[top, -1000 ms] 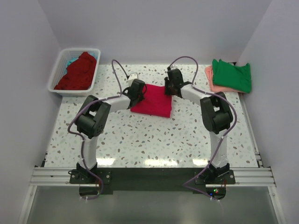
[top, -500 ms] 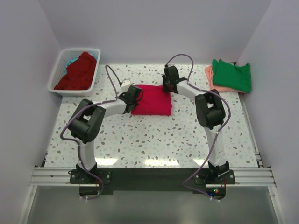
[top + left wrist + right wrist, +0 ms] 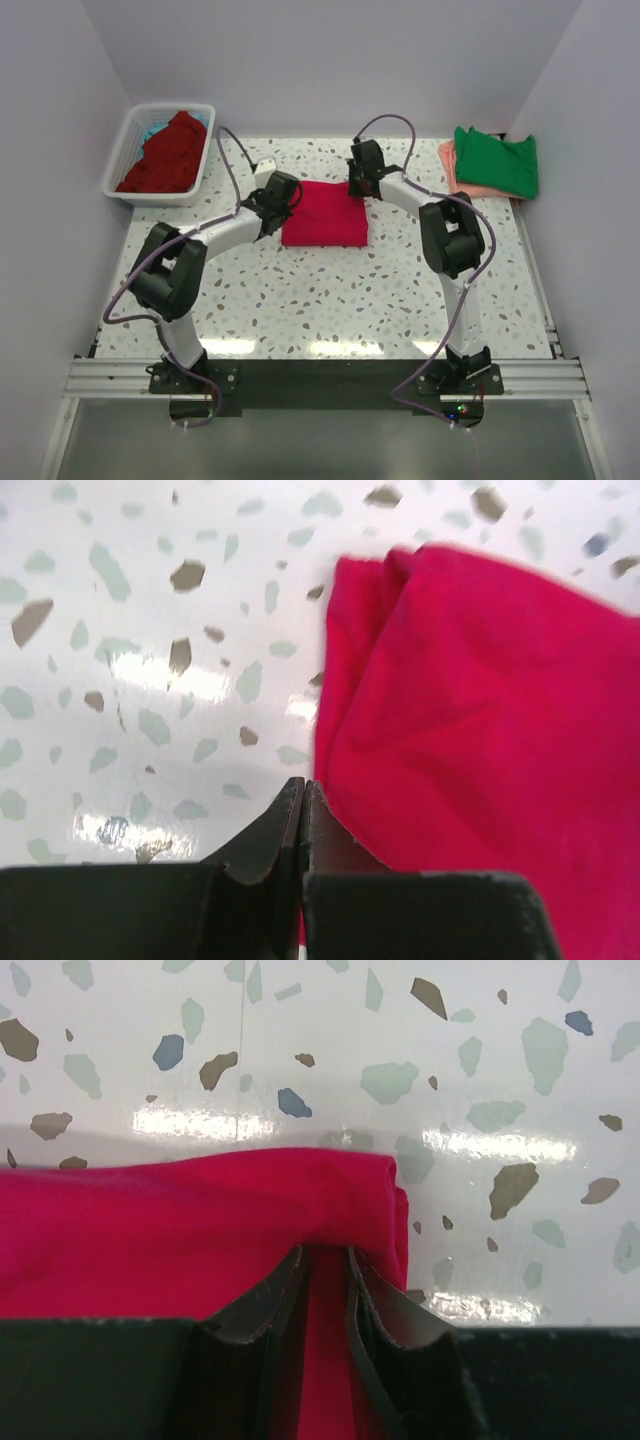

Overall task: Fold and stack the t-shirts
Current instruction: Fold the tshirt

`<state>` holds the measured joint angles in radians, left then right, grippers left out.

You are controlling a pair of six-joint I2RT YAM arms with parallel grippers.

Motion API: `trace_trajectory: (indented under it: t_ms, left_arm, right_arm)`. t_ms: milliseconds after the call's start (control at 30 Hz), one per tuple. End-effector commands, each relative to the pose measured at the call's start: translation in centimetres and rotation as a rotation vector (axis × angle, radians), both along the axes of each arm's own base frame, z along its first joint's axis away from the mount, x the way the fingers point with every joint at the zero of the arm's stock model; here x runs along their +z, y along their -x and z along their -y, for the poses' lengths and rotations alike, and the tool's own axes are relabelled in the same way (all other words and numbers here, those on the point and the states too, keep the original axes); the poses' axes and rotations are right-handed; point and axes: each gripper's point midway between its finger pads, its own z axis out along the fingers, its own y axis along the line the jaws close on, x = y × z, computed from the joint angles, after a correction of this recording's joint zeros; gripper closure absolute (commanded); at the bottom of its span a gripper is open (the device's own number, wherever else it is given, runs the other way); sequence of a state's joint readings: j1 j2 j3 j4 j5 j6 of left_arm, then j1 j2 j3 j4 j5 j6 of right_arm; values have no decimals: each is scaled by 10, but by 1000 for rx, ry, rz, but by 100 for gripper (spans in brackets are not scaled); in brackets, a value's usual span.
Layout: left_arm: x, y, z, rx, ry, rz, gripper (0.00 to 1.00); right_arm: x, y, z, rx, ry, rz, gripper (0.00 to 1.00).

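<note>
Folded crimson-pink t-shirt [image 3: 325, 215] lies between two outstretched arms: right gripper [image 3: 325, 1260] pinches its far edge, left gripper [image 3: 303, 790] moves closed above its left edge.

Bright overhead light, glare on the table [image 3: 300, 290], soft-focus wrist views

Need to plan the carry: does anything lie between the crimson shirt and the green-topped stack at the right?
Nothing visible on the table does. Between the shirt and the stack only speckled tabletop shows, crossed above by the right arm.
</note>
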<state>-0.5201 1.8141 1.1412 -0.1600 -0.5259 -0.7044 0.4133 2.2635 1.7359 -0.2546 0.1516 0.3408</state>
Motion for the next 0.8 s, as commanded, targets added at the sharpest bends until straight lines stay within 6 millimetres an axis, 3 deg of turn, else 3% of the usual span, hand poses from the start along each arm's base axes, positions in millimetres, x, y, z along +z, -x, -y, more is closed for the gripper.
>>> trace_trajectory:
  t_ms: [0, 67, 100, 167, 200, 267, 300, 500, 633, 767]
  left_arm:
    - [86, -36, 16, -54, 13, 183, 100]
    - [87, -43, 25, -84, 21, 176, 98]
    - [98, -50, 31, -96, 32, 194, 98]
    - [87, -56, 40, -120, 33, 157, 97]
    - [97, -65, 46, -134, 46, 174, 96]
    - [79, -68, 53, -159, 33, 118, 96]
    - [83, -72, 57, -177, 36, 120, 96]
    - [55, -74, 76, -265, 83, 51, 94]
    - [38, -79, 73, -247, 62, 21, 94]
    - [25, -88, 63, -212, 7, 15, 94]
  right_arm:
    - [84, -4, 6, -1, -22, 158, 72]
    - [106, 0, 7, -3, -36, 185, 68]
    - [112, 1, 8, -8, -39, 191, 67]
    - [120, 6, 10, -17, -40, 173, 64]
    - [136, 3, 9, -16, -50, 193, 63]
    - [141, 10, 6, -3, -61, 165, 63]
    - [148, 11, 3, 6, -69, 170, 62]
    - [137, 33, 7, 22, -43, 73, 62]
    - [127, 53, 2, 55, -61, 32, 62]
    - [101, 75, -4, 98, -59, -34, 63]
